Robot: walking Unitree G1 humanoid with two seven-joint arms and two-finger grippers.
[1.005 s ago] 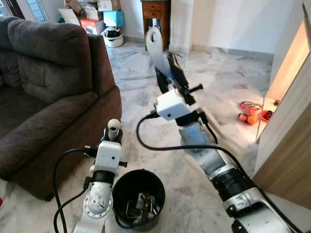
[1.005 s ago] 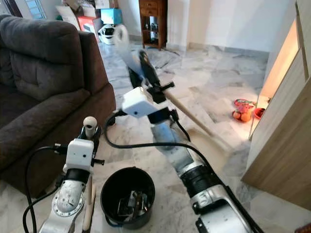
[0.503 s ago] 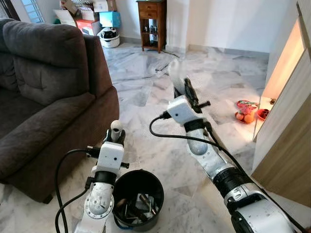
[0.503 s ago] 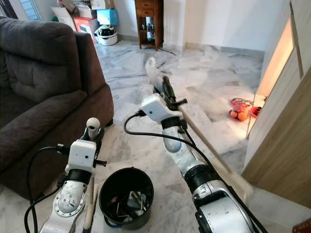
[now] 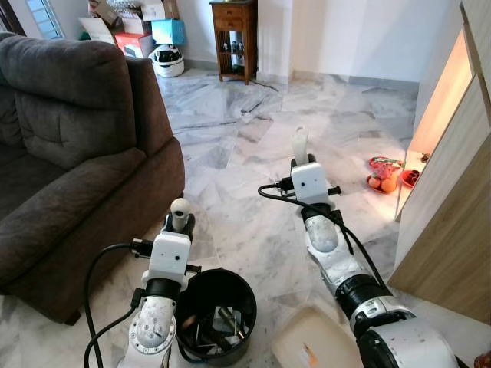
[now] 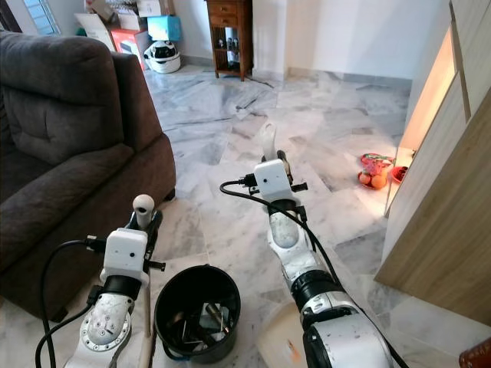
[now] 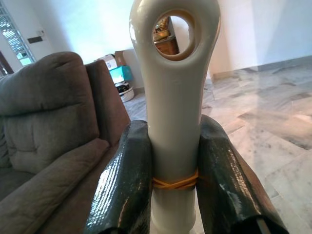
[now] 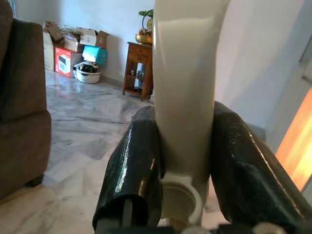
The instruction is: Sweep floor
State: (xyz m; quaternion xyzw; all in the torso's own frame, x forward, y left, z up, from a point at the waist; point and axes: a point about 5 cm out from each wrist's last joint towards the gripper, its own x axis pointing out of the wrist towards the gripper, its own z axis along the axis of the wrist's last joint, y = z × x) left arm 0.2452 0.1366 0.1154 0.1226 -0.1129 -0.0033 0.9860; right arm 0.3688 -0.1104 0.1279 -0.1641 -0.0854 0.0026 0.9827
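My left gripper (image 5: pixel 179 218) is shut on a white broom handle (image 7: pixel 173 97) with a hole in its tip, held upright beside the sofa. A yellow band circles that handle between the fingers (image 7: pixel 122 185). My right gripper (image 5: pixel 301 157) is out over the marble floor (image 5: pixel 230 146), shut on the white top of a dustpan handle (image 8: pixel 185 73), which stands nearly upright. The cream dustpan (image 5: pixel 314 345) lies low on the floor close to me, with a small orange scrap in it.
A black bucket (image 5: pixel 215 310) holding rubbish stands by my left arm. A brown sofa (image 5: pixel 69 153) fills the left. A wooden cabinet (image 5: pixel 453 192) lines the right, with fruit and a red bag (image 5: pixel 387 175) at its foot. A side table (image 5: pixel 234 31) and boxes stand far back.
My right arm has swung the dustpan handle down and rightward, from tilted high to nearly upright. The cream pan has come into view at the bottom. The left arm has stayed put.
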